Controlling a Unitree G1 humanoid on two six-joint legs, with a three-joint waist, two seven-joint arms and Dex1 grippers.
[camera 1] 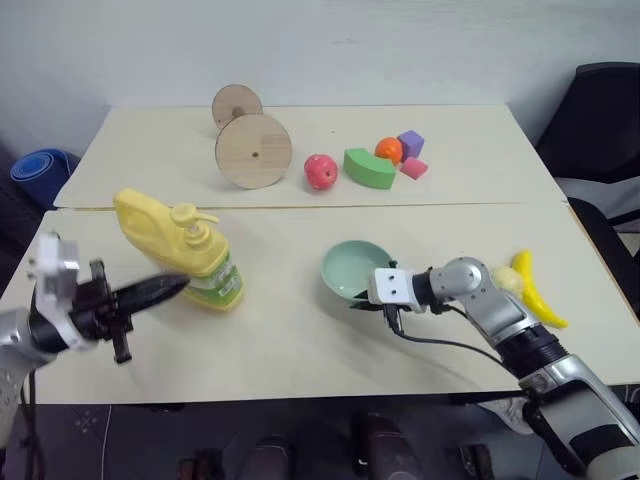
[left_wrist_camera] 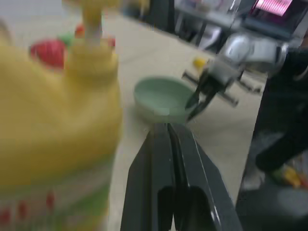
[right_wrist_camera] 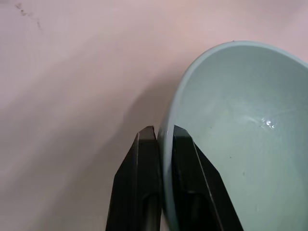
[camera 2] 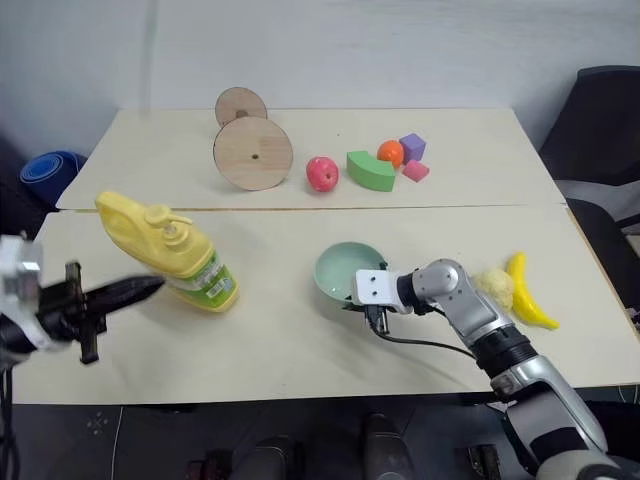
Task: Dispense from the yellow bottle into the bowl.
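Note:
The yellow bottle (camera 1: 185,250), with its pump top and green-white label, stands at the left of the near table and looms close in the left wrist view (left_wrist_camera: 53,120). My left gripper (camera 1: 180,284) is shut and empty, pointing past the bottle toward the bowl; its tips (left_wrist_camera: 166,126) lie just beside the bottle. The pale mint-green bowl (camera 1: 352,262) sits at the table's middle. My right gripper (right_wrist_camera: 163,131) is shut on the bowl's near rim (right_wrist_camera: 168,120), one finger inside and one outside. That grip also shows in the left wrist view, with the right gripper (left_wrist_camera: 199,98) at the bowl (left_wrist_camera: 161,98).
On the far table lie a wooden spool (camera 1: 252,150), a red apple (camera 1: 320,171), a green arch block (camera 1: 368,168), an orange ball (camera 1: 389,150), a purple cube (camera 1: 411,143) and a pink block (camera 1: 413,168). A banana (camera 1: 535,290) lies at the right. A black chair (camera 1: 600,120) stands beyond.

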